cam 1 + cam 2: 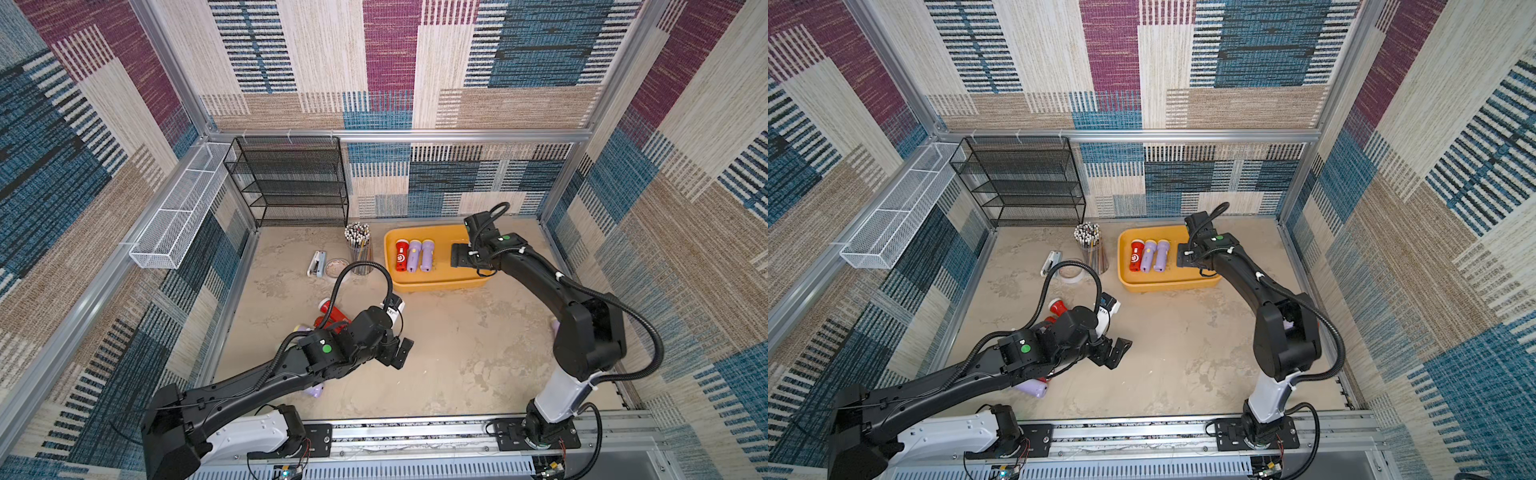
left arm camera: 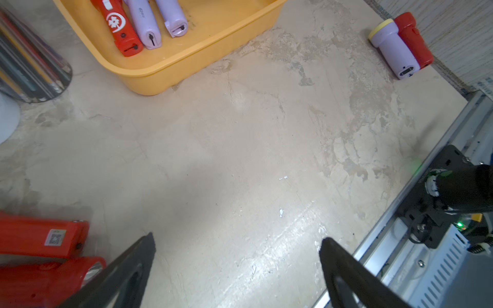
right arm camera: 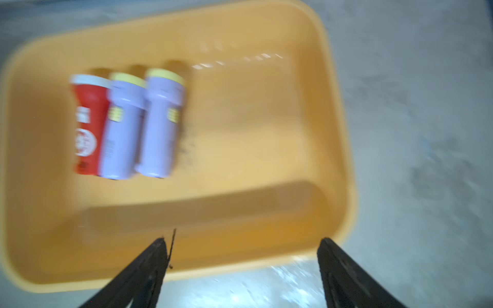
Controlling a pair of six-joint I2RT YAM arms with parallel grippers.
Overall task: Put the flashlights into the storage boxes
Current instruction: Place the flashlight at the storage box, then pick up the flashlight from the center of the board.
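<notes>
Since the right gripper [image 3: 242,240] hangs over the yellow tray [image 1: 440,284] with its jaws spread wide and nothing between them, I'd call this the tail end of a drop-off. The tray sits at about 1 o'clock on the table. Three torches lie touching side by side in its 9 o'clock half, heads toward 12: a red flashlight [image 1: 401,255] and two lavender flashlights [image 1: 414,254].

The left gripper [image 2: 237,237] is wide open and empty too, hovering well above bare table with the loose red flashlights [image 2: 40,237] just beside it, roughly 8 o'clock. Also outside the tray: a lavender one [image 1: 313,390] poking out from under the left arm, plus a lavender-and-red pair [image 2: 394,50] by the wall around 4 o'clock.

Next move, I reckon: the left claw stays open about where it is, while the right arm backs out for the wall pair.
</notes>
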